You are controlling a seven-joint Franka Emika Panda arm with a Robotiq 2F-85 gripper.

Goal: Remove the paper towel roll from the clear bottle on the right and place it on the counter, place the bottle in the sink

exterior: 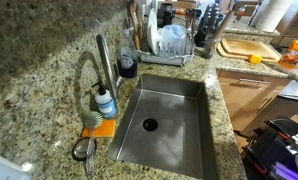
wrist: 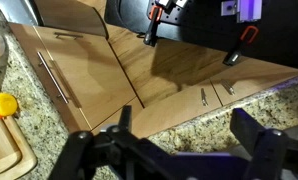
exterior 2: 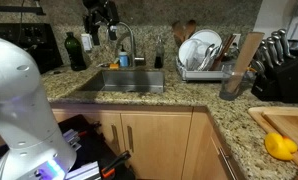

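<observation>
The paper towel roll (exterior: 273, 12) is a white cylinder standing at the far right end of the counter (exterior: 39, 70), behind a cutting board. I cannot make out the clear bottle under it. The sink (exterior: 179, 125) is a steel basin with a dark drain, also seen in an exterior view (exterior 2: 119, 82). My gripper (exterior 2: 101, 16) hangs high above the faucet end of the counter, far from the roll. In the wrist view the gripper (wrist: 189, 128) has its fingers spread wide with nothing between them, above the granite counter edge (wrist: 194, 118) and the cabinet doors.
A faucet (exterior: 101, 60), a blue-label bottle (exterior: 106, 102) and an orange sponge (exterior: 99, 127) sit beside the sink. A dish rack (exterior: 169, 42) with plates stands behind it. There is a knife block (exterior 2: 284, 65), and a cutting board (exterior: 247, 47) with a yellow rubber duck (exterior 2: 280, 146).
</observation>
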